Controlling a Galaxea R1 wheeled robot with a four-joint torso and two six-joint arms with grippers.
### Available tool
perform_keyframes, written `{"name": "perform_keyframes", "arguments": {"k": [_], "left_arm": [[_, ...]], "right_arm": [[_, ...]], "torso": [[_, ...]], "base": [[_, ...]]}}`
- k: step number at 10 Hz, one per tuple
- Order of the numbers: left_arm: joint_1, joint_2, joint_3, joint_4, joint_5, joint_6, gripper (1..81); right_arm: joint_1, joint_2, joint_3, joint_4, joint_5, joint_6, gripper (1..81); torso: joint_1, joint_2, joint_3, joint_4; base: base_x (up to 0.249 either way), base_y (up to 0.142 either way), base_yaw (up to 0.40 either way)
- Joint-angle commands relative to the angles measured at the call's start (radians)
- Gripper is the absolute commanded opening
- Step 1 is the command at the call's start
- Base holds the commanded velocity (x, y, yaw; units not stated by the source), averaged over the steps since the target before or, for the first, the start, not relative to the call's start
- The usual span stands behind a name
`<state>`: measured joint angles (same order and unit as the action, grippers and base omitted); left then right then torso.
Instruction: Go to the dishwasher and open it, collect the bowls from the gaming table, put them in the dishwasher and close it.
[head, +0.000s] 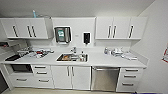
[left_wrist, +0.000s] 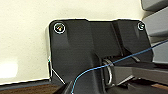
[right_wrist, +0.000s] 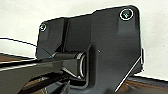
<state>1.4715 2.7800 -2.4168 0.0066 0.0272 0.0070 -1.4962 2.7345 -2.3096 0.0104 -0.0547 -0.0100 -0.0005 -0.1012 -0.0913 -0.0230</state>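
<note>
While its door stands closed, the dishwasher (head: 105, 78) sits under the white countertop (head: 100, 60), right of the sink (head: 72, 57).

Brushed steel, flat and rectangular, with a bar handle along its top, it lies between smooth white cabinet doors (head: 71, 77) and drawers (head: 130, 77). Whether either gripper's jaws are open cannot be told.
</note>
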Motion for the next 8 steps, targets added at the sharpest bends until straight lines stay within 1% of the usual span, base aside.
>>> {"name": "perform_keyframes", "arguments": {"k": [1, 8], "left_arm": [[-0.059, -0.011, 0.008, 0.006, 0.054, 0.005, 81.1], [-0.061, 0.0, 0.004, 0.007, 0.054, 0.005, 81.1]], "right_arm": [[0.058, -0.019, -0.002, -0.001, -0.059, -0.002, 81.1], [0.059, -0.002, -0.025, -0.004, -0.059, -0.002, 81.1]], "torso": [[0.001, 0.0, 0.0, 0.0], [0.001, 0.0, 0.0, 0.0]], "base": [[0.136, 0.0, 0.0], [0.137, 0.0, 0.0]]}}
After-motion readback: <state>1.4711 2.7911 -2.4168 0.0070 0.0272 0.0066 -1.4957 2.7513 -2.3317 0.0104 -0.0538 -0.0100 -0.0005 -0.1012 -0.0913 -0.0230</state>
